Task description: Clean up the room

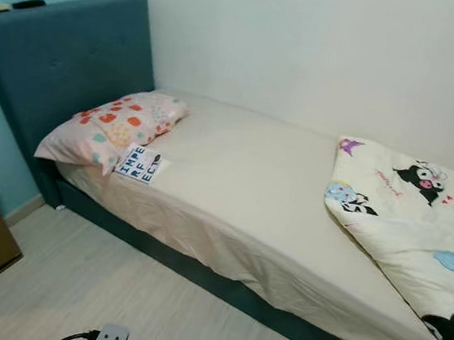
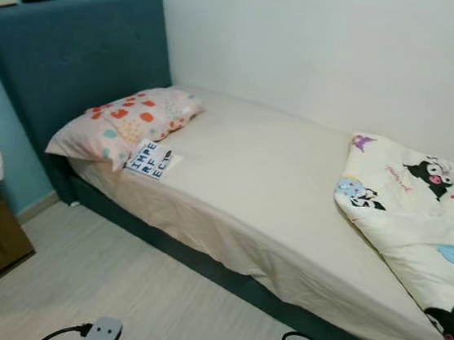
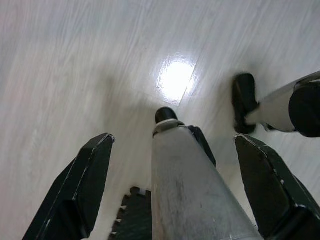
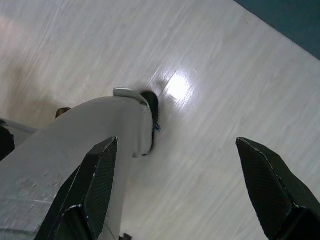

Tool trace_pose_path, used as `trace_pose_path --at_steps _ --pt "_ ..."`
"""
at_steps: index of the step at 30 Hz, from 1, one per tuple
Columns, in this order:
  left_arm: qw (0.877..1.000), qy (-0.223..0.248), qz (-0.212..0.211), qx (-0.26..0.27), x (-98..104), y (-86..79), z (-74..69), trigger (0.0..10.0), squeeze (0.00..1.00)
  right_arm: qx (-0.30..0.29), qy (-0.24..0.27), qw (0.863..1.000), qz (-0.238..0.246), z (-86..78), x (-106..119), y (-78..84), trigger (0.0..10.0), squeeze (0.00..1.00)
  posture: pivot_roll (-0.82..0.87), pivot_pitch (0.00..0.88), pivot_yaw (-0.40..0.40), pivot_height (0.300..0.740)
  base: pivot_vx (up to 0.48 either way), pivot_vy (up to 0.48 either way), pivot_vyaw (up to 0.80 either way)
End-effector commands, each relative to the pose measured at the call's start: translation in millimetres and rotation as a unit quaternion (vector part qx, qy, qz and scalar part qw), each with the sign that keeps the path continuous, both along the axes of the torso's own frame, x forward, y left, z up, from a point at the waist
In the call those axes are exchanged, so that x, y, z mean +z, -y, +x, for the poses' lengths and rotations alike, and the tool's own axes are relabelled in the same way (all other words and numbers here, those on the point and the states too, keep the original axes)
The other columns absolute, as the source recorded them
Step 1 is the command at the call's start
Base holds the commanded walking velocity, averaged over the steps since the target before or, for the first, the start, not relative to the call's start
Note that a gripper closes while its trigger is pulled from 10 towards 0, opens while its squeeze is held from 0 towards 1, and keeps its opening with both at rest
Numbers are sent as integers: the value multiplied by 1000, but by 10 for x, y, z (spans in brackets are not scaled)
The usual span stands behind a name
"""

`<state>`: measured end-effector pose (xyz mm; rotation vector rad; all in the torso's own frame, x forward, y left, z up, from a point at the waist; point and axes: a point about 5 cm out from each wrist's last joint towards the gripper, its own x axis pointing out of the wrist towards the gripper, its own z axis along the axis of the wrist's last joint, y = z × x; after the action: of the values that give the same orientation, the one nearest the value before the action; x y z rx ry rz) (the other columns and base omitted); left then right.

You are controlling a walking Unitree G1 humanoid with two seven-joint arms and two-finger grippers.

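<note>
Left pincer (image 3: 172,187) well below book (image 1: 142,164)

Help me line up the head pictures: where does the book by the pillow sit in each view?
Left eye view: the book lies on the sheet at the left, against the pillow's lower edge.
Right eye view: the book is in the same spot, a little further right in the picture.
Left wrist view: not in it; floor under an open claw.
Right wrist view: not in it; floor again.
Shared landmark: the blue headboard.
</note>
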<state>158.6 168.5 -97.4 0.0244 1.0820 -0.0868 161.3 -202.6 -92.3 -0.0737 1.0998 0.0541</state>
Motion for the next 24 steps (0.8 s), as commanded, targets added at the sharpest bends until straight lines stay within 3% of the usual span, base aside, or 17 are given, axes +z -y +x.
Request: trace_pose_path --at_steps 1,24 --pt "1000 0 -1 -3 6 11 18 10000 0 -3 4 1000 4 29 10 -10 10000 0 -126 0 15 733 0 -469 0" --pt "1000 -4 -11 -10 -4 46 -4 10000 0 -2 -3 1000 -4 -4 2 27 10000 0 -129 0 11 733 0 -473 0"
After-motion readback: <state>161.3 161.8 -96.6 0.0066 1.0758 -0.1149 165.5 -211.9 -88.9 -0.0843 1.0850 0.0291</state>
